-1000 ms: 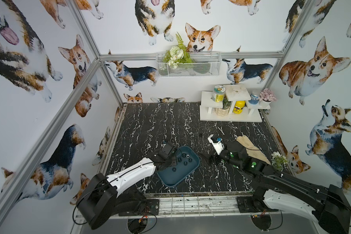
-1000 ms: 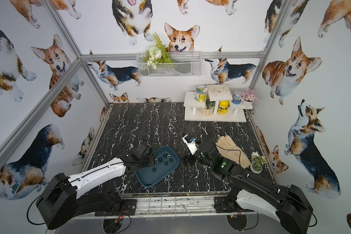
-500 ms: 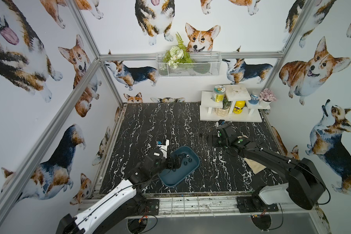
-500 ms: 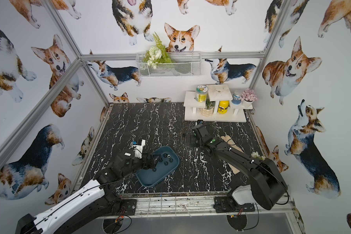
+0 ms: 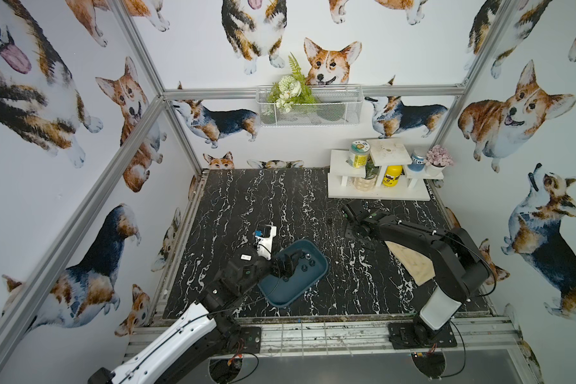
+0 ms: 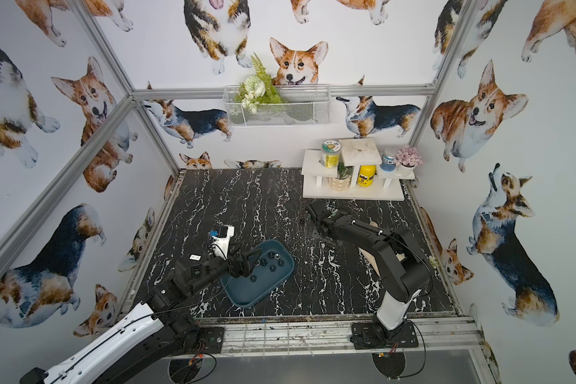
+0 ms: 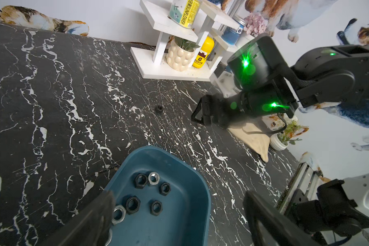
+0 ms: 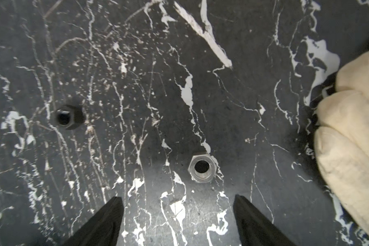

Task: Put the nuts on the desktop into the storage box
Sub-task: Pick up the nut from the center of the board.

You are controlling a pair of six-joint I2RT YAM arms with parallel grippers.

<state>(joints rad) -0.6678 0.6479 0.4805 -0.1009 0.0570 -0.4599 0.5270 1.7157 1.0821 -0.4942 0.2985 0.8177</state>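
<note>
The teal storage box [image 5: 281, 294] sits on the black marbled desktop [image 5: 246, 199] near the front, and several black and silver nuts [image 7: 133, 205] lie inside it. My left gripper [image 7: 178, 194] hangs open just above the box's left side, holding nothing. My right gripper [image 8: 177, 198] is open and low over the desktop at the back right [image 5: 346, 211]. A silver nut [image 8: 201, 168] lies just beyond its fingertips, not between them. A black nut [image 8: 66, 117] lies further off to one side and also shows in the left wrist view [image 7: 159, 108].
A white stepped shelf [image 5: 376, 192] with jars and a small pot stands at the back right, close behind the right gripper. A beige cloth [image 5: 413, 262] lies on the right under the right arm [image 8: 354, 136]. A wire basket [image 5: 310, 106] hangs on the back wall.
My left gripper has opened over the storage box and its wrist has lifted. My right arm has swung from beside the box to the back right of the desktop.
</note>
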